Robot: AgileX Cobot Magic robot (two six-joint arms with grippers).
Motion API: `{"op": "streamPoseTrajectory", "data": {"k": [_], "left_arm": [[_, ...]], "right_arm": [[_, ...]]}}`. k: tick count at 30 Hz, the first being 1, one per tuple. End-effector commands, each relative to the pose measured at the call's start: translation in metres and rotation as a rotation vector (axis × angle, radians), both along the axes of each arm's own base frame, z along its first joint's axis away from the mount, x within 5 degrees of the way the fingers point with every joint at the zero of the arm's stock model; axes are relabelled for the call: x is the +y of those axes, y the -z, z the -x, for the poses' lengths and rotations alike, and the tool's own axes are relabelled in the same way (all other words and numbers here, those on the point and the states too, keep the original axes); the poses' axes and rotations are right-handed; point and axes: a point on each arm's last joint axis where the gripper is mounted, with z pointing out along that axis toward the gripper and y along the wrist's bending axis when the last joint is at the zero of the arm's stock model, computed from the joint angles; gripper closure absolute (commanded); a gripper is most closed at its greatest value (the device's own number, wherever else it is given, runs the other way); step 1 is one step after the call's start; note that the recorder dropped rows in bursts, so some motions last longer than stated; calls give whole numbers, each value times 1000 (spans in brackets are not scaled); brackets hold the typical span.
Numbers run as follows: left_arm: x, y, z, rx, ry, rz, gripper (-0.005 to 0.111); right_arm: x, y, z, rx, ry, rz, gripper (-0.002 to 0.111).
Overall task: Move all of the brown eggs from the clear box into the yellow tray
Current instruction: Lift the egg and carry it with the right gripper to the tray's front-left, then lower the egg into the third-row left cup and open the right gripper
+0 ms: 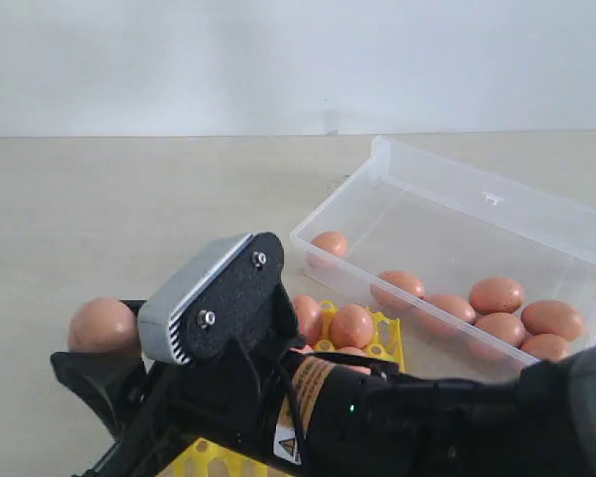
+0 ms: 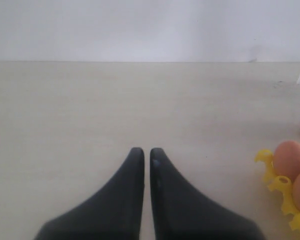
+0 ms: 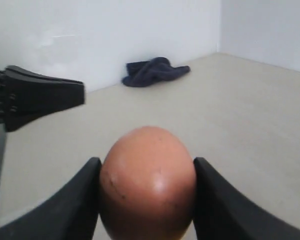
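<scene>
My right gripper (image 3: 147,172) is shut on a brown egg (image 3: 147,185), one black finger on each side. In the exterior view that egg (image 1: 101,323) sits at the left, at the tip of the right arm, which reaches across the yellow tray (image 1: 383,334) and hides most of it. Two eggs (image 1: 351,325) show in the tray's far cups. Several more eggs (image 1: 497,295) lie in the clear box (image 1: 397,164) at the right. My left gripper (image 2: 146,152) is shut on nothing above bare table, with the tray's corner (image 2: 270,175) and two eggs (image 2: 290,159) beside it.
A dark blue cloth (image 3: 155,71) lies by the white wall in the right wrist view, where the left gripper (image 3: 40,97) also shows off to one side. The right arm's wrist camera housing (image 1: 214,298) blocks the front of the exterior view.
</scene>
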Motion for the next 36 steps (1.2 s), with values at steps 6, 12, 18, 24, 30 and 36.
{"op": "streamPoseTrajectory", "data": {"k": [6, 12, 18, 24, 30, 36], "left_arm": [[0, -2, 0, -15, 1, 15, 103], [0, -2, 0, -15, 1, 15, 103], [0, -2, 0, -15, 1, 15, 103], [0, -2, 0, -15, 1, 15, 103], [0, -2, 0, -15, 1, 15, 103], [0, -2, 0, -15, 1, 15, 103]], "right_arm": [[0, 57, -4, 126, 204, -21, 108], [-2, 61, -6, 182, 235, -56, 108], [-2, 67, -4, 227, 226, 1, 108], [4, 68, 4, 206, 111, 49, 108], [6, 68, 6, 190, 76, 54, 108], [6, 68, 6, 193, 79, 57, 108]]}}
